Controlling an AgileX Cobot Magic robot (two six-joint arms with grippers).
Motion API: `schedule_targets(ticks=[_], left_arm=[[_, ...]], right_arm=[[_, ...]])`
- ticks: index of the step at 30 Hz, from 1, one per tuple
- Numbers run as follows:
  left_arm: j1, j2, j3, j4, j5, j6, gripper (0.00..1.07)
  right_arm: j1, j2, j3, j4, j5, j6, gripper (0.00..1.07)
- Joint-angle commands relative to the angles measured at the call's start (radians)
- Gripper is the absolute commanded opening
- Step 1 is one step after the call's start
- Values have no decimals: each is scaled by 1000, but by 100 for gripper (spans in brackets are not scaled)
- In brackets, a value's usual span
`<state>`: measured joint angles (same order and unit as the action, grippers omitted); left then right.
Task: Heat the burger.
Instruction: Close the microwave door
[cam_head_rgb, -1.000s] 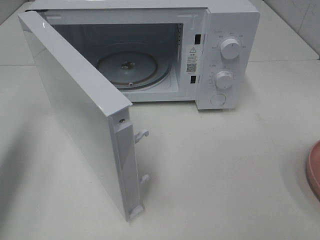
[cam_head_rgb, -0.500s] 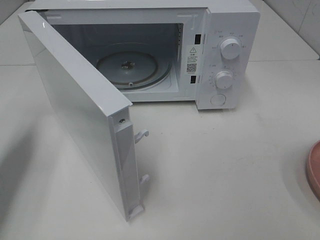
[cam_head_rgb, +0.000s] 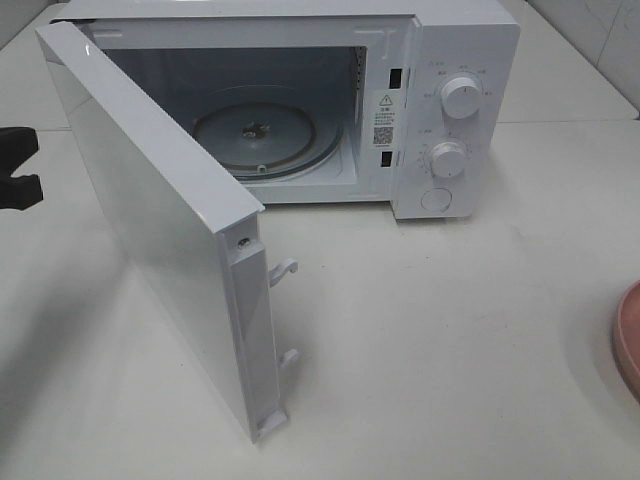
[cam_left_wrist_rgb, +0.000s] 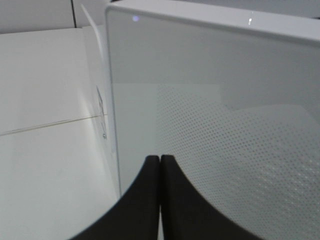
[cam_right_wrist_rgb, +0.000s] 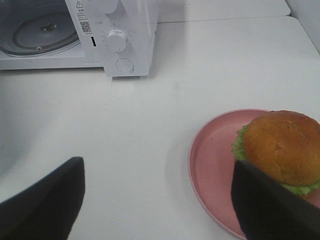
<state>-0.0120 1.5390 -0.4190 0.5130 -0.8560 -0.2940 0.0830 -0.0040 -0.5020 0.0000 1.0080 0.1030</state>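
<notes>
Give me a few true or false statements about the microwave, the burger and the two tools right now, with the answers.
1. The microwave door is closed. False: it is swung wide open.
2. The burger sits on the pink plate. True.
3. The burger is already on the glass turntable. False: the turntable is bare.
4. The left tool has its jaws shut, close to the door's outer face. True.
5. The right tool is clamped on the burger. False: its jaws stand wide apart, with the burger not yet gripped.
</notes>
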Motion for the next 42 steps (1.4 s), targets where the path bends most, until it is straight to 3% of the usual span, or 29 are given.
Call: schedule_targets(ticks=[1,5,20,42], left_arm=[[-26,18,-22,20,-26,-38,0],[-116,46,-69,12,40,-11,0],[-310,134,-150,-134,71,1,0],[-489,297,-356,-215,123,10,0]], right_arm=[[-5,-28,3,0,-7,-12,76],[-5,-28,3,0,-7,-12,76],[-5,-28,3,0,-7,-12,76],[-5,-28,3,0,-7,-12,76]])
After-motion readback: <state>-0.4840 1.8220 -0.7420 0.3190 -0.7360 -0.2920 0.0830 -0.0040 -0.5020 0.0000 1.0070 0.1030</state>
